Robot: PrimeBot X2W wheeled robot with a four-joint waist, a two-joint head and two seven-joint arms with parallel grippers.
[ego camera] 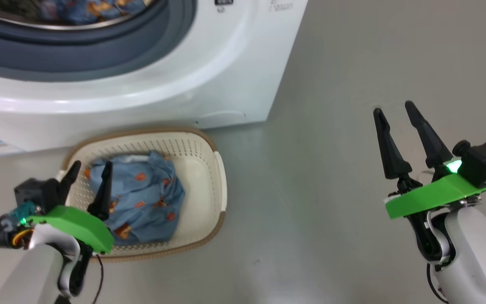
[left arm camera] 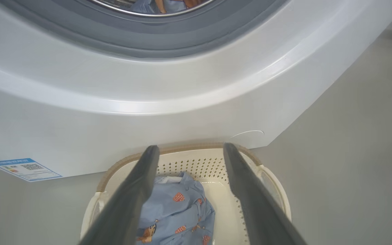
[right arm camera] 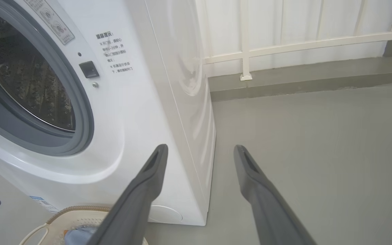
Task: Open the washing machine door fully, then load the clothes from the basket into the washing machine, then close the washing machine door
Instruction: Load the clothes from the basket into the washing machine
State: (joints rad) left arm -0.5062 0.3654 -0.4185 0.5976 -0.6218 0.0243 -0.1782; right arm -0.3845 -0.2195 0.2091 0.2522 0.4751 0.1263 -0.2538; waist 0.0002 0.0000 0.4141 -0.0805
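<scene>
My left end effector (ego camera: 92,164) is spread, hanging over the clothes (ego camera: 141,198) in the basket (ego camera: 222,177). I'd drop straight onto their middle, pinch deep, clear of the sides. My right end effector (ego camera: 393,107) is spread over the floor (ego camera: 331,190).

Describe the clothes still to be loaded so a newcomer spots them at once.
Start at the white washing machine; on the floor before it sits a cream basket. The clothes are the blue bundle with orange figures lying inside it, unlike the matching fabric already in the drum.
</scene>
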